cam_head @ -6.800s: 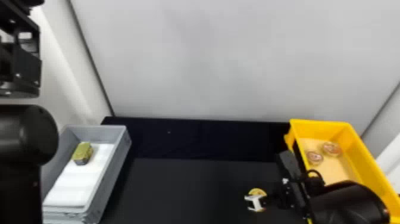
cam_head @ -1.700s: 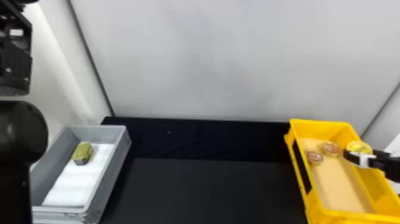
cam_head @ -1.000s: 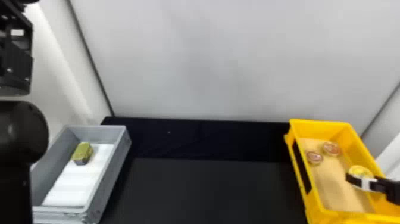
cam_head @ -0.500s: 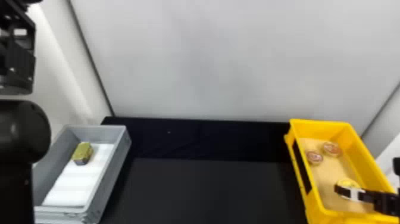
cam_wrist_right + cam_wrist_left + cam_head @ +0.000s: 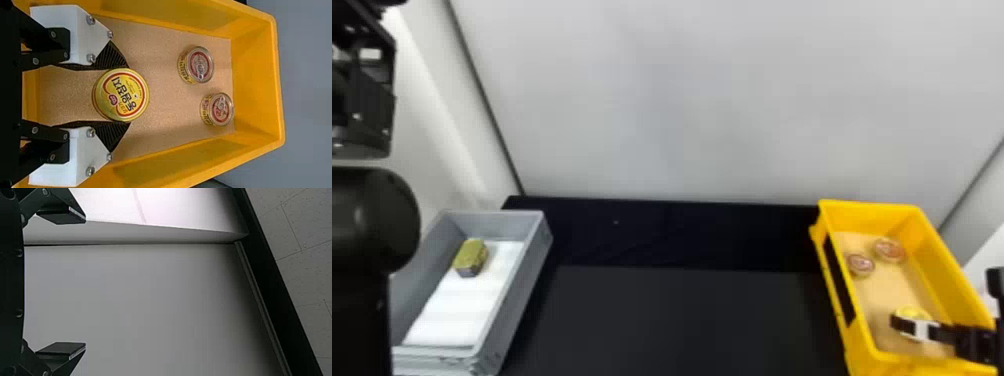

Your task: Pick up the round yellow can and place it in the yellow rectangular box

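- Two black ribbed fingers of your right gripper are pressing on opposite sides of the round yellow can with a red-ringed lid; you are holding it with the lid showing between them.
- Your right arm is coming in from the head view's right edge, crossing the right wall of the yellow rectangular plastic box, and the gripper is pointing inward, low inside the walls.
- The can is sitting inside the outline of that box, toward the near end; you cannot tell whether it is touching the tan floor.
- Two smaller round cans with red tops are standing near the far end.
- Your thick black left arm is standing along the head view's left edge, and the jaws of your left gripper are standing wide apart before a pale wall.
- Beside that arm, a grey rectangular box is holding a white sheet and a gold-and-grey block.
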`<state>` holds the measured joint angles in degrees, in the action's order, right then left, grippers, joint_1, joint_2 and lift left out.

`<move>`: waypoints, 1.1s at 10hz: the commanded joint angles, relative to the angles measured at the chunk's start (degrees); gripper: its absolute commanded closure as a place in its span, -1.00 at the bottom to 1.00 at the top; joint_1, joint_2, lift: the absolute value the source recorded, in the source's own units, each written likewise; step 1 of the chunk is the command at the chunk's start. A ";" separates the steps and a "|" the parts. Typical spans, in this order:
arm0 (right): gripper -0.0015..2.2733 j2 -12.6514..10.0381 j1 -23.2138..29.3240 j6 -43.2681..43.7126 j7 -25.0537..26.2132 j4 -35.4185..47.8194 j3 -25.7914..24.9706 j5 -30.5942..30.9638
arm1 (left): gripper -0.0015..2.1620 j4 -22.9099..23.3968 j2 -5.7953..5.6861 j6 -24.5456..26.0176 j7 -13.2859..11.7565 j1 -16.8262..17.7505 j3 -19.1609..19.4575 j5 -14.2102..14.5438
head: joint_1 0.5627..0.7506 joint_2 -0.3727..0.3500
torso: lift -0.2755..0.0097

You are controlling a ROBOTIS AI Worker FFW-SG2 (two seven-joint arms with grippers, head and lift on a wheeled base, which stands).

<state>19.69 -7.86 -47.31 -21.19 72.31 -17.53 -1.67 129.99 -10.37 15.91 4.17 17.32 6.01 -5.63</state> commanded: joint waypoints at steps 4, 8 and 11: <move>-0.96 0.43 -1.02 -1.14 -0.18 -0.15 0.83 -1.93 | -0.87 -0.08 0.00 0.01 -0.12 0.35 -0.12 0.09 | 0.07 0.18 | 0.88; -0.94 0.52 -0.05 -2.37 0.43 9.78 0.39 -2.55 | -0.87 -0.08 0.00 0.01 -0.21 0.26 -0.03 0.18 | 0.07 0.18 | 0.88; -0.91 0.52 -1.19 -7.65 3.86 26.75 -0.31 -2.64 | -0.87 -0.08 0.08 0.18 -0.21 0.26 -0.03 0.18 | 0.07 0.18 | 0.88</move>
<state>20.23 -8.20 -52.45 -18.29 91.34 -17.72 -4.33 129.90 -10.37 15.99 3.96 17.59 5.98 -5.45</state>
